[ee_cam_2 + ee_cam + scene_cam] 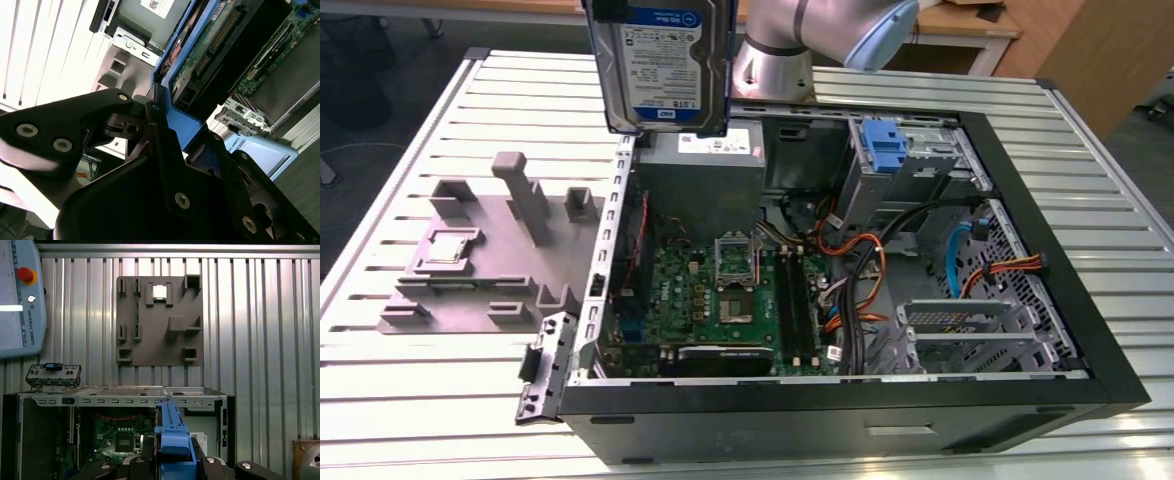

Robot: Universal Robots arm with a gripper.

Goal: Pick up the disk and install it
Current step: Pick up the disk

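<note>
The tool is gripping the disk with its fingers closed on the blue rail, holding it upright just above the open computer case, where a slipping edge-grip is risking a drop onto the motherboard inside the case.

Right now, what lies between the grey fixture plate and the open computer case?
In the first wrist view, bare slatted table separates the plate from the case.
</note>
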